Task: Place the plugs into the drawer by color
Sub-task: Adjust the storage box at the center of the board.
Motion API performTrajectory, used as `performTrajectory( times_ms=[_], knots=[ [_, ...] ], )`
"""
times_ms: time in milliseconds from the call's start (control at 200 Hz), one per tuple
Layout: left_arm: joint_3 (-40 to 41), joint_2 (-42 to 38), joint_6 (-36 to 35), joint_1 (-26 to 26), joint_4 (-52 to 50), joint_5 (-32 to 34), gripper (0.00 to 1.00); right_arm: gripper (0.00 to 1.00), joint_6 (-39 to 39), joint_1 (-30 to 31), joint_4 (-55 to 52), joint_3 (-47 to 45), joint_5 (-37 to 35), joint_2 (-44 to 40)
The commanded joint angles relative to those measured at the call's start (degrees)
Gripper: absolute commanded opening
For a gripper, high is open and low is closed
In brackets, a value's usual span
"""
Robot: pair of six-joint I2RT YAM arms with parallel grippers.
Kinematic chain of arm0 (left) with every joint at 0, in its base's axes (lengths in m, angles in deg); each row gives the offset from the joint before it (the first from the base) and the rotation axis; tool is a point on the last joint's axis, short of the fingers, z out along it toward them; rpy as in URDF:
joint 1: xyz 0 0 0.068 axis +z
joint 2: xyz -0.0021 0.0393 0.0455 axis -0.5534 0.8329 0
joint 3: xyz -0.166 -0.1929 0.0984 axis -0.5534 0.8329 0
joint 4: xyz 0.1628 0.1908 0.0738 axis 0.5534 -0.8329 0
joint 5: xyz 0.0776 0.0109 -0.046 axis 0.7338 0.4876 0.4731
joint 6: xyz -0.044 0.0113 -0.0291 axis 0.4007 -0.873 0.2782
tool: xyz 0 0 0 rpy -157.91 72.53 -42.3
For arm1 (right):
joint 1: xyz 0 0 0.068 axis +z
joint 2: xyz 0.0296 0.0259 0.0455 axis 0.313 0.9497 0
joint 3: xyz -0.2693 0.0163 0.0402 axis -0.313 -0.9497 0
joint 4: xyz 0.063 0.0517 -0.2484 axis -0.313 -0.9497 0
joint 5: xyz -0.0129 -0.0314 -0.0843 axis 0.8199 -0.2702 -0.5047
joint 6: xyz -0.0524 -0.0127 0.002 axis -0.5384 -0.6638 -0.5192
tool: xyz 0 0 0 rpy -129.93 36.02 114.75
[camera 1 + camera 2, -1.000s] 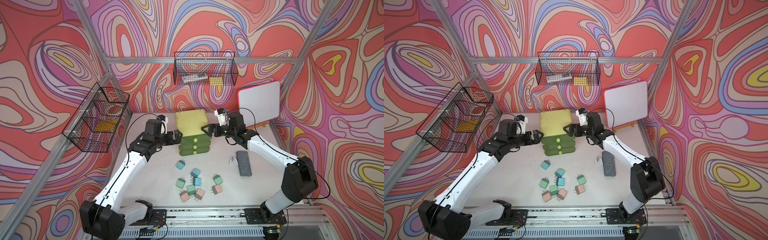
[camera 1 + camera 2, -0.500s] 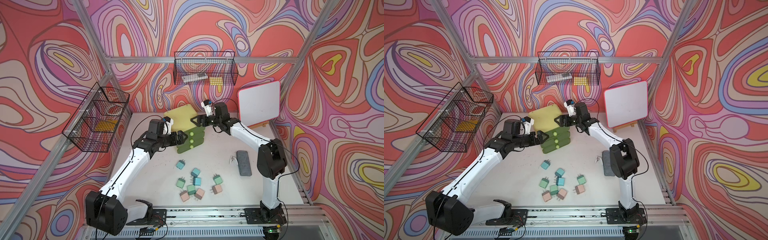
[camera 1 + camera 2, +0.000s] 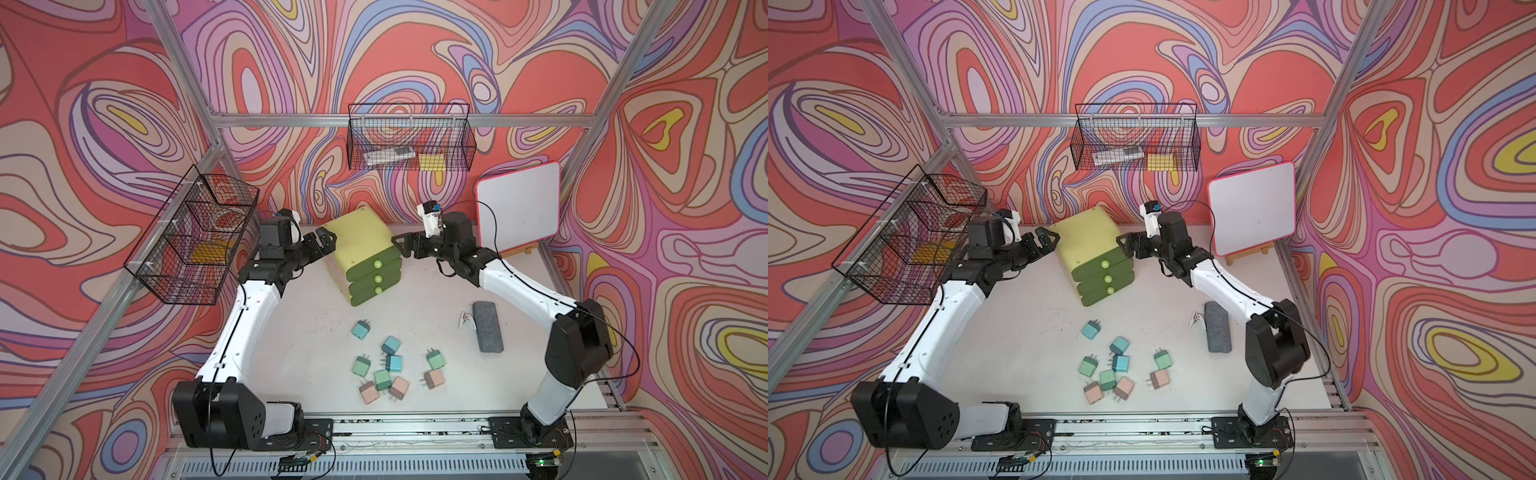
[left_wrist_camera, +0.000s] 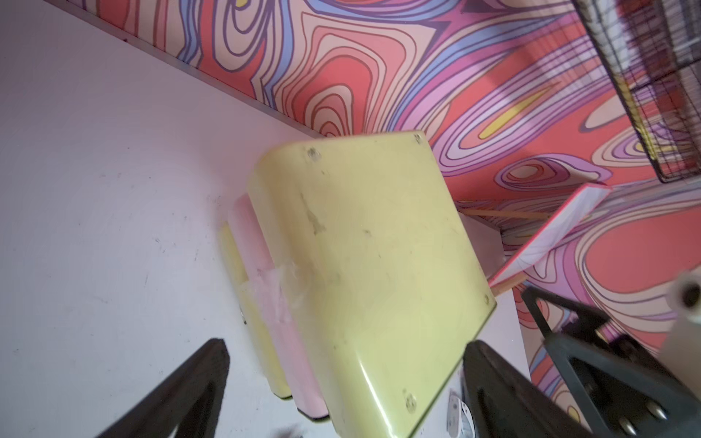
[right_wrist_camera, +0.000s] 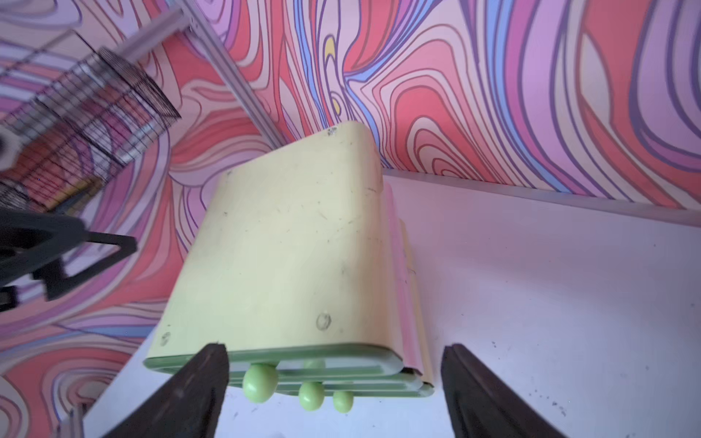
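The drawer (image 3: 365, 249) has swung round from square to skewed, its three fronts shut. My left gripper (image 3: 326, 240) and right gripper (image 3: 400, 246) have let go and flank it, jaws wide and empty. All the plugs (image 3: 390, 365) lie loose in front of it, so I judge sorting hasn't begun.

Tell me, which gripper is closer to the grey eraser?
Right. The right gripper is beside the drawer, on the same side as the grey eraser. The left gripper is past the drawer's other side, farther off.
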Motion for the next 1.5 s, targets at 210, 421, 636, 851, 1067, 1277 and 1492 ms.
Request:
performTrajectory(
  times_ms=[210, 421, 636, 851, 1067, 1277, 1492],
  knots=[
    [-4.0, 10.3, 3.0, -0.7, 3.0, -5.4, 0.89, 0.86, 14.1, 3.7, 14.6, -6.1, -0.7, 5.3],
    [-0.3, 6.9, 0.5, -3.2, 1.1, -6.9, 0.85, 0.8, 13.7, 3.7, 15.6, 0.2, 3.3, 12.5],
    [5.6, 1.7, 0.2, -3.5, 0.7, -6.1, 0.82, 0.75, 9.7, 3.7, 13.1, 9.1, 5.8, 18.5],
    [0.9, 1.9, -1.1, -3.3, -0.7, 1.0, 0.83, 0.65, 3.2, 2.3, 14.7, 6.9, 9.9, 16.7],
    [-5.7, 9.2, 1.7, -2.5, 0.3, -0.8, 0.75, 0.55, -5.6, 2.3, 22.6, -0.9, 12.9, 14.6],
    [-8.4, 11.5, 0.8, -1.9, -3.1, 0.2, 0.71, 0.54, -14.5, 2.3, 26.4, -5.7, 7.8, 13.5],
    [-8.1, 11.1, -1.0, -1.4, -5.1, 3.1, 0.72, 0.5, -16.5, 4.2, 30.2, -7.2, 3.7, 13.0]
  ],
)
